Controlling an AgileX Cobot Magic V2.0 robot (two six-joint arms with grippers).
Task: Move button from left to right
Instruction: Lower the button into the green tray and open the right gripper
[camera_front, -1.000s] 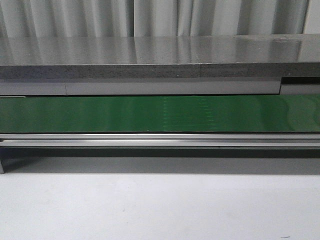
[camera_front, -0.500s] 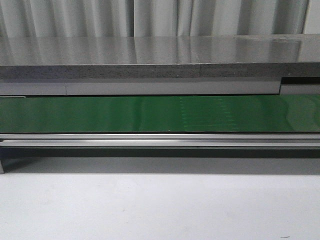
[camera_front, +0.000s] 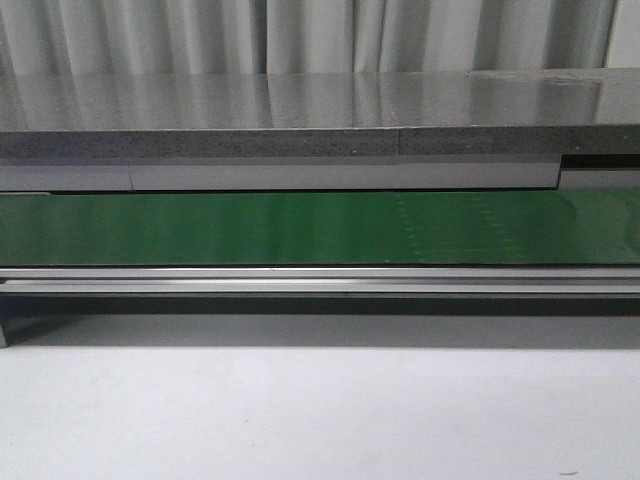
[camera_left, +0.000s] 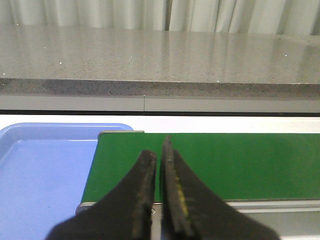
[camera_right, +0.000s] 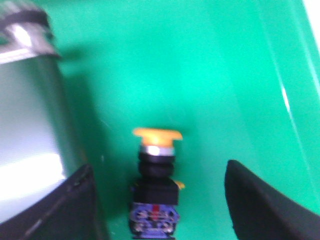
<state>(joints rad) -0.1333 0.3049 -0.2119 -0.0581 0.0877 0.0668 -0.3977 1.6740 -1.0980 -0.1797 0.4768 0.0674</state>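
Button (camera_right: 156, 180): on the green conveyor belt (camera_right: 200, 75), lying between the right pincer's fingers, touching neither.
Right pincer (camera_right: 157, 200): spread wide, holding nothing.
Left pincer (camera_left: 160, 200): fingers almost closed, nothing between them, above belt's end beside the blue tray (camera_left: 40, 170).
Handling: likely light, rigid, smooth cap; blocky black body the better grip.

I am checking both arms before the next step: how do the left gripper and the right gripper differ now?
The left gripper is shut and holds nothing; the right gripper is open wide. The left gripper is above the green belt end, beside a blue tray; the right gripper has the button between its fingers. Both have dark fingers.
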